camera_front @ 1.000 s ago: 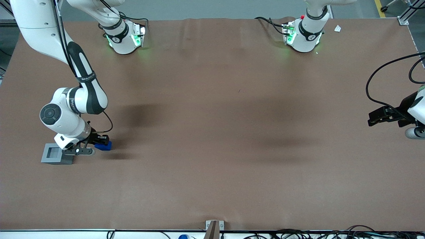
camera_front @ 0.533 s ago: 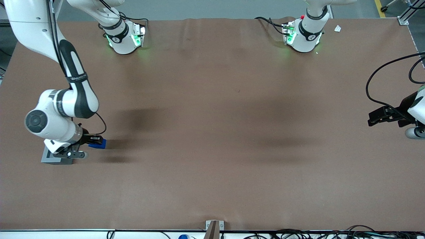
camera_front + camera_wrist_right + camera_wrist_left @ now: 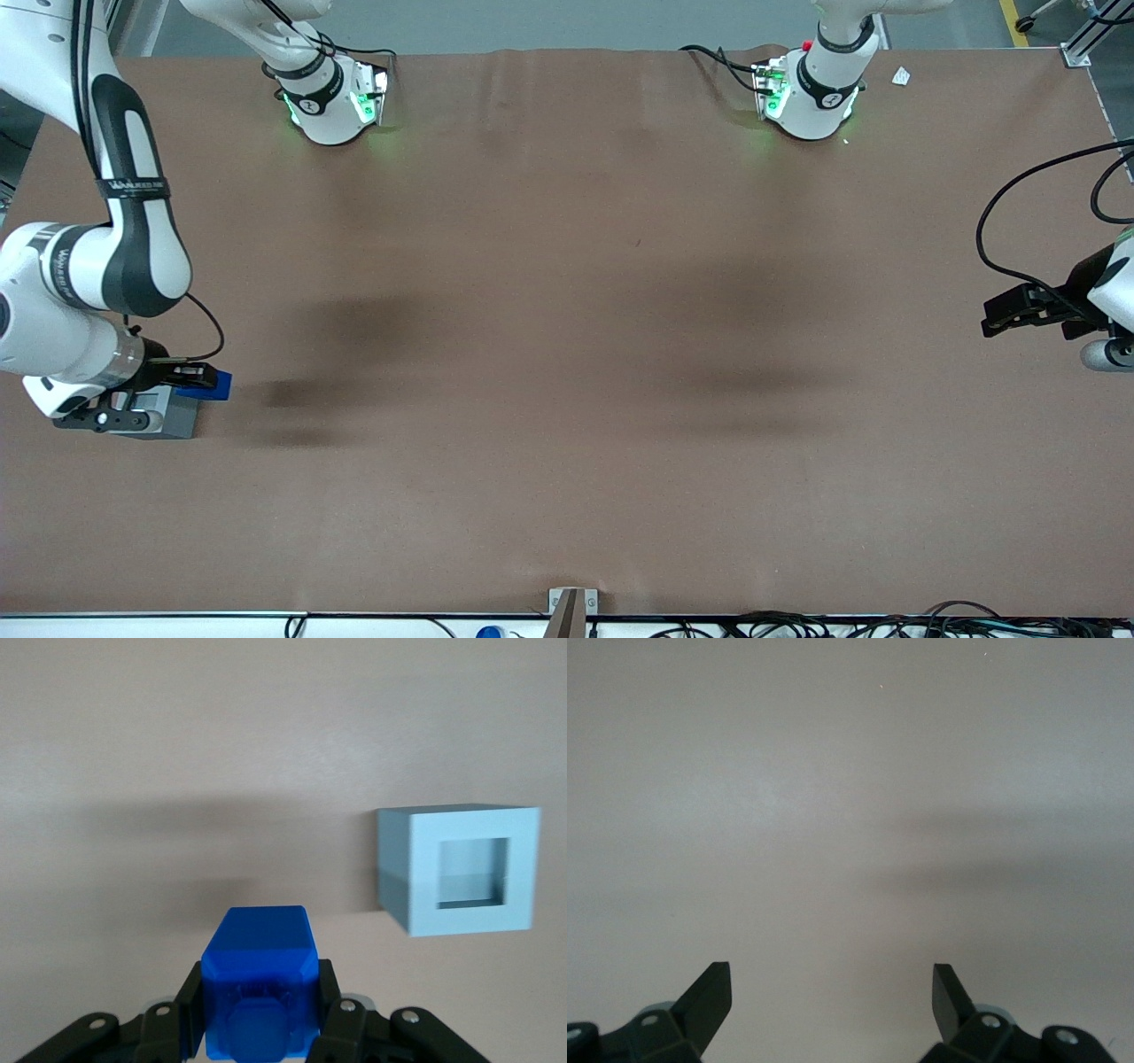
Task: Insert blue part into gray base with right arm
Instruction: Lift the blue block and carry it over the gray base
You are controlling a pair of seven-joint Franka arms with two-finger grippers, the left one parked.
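Observation:
My gripper (image 3: 197, 381) is shut on the blue part (image 3: 211, 384), a small bright-blue block with a round stub on one face (image 3: 260, 981), clamped between the black fingers (image 3: 187, 999). It hangs well above the table at the working arm's end. The gray base (image 3: 173, 415), a light cube with a square recess (image 3: 473, 873), sits on the brown table directly beside the held part. In the front view my wrist and camera bracket cover most of the base, leaving only its side face and part of its top showing. In the right wrist view the whole recess is visible and nothing is in it.
The brown table cover (image 3: 567, 354) stretches wide toward the parked arm's end. The table's side edge lies close to the base at the working arm's end. Two arm pedestals (image 3: 332, 97) (image 3: 811, 93) stand at the back edge. Cables (image 3: 797, 625) run along the front edge.
My arm has swung toward the working arm's end of the table, carrying the blue part with it. The wrist now covers part of the base's top, which showed a second ago.

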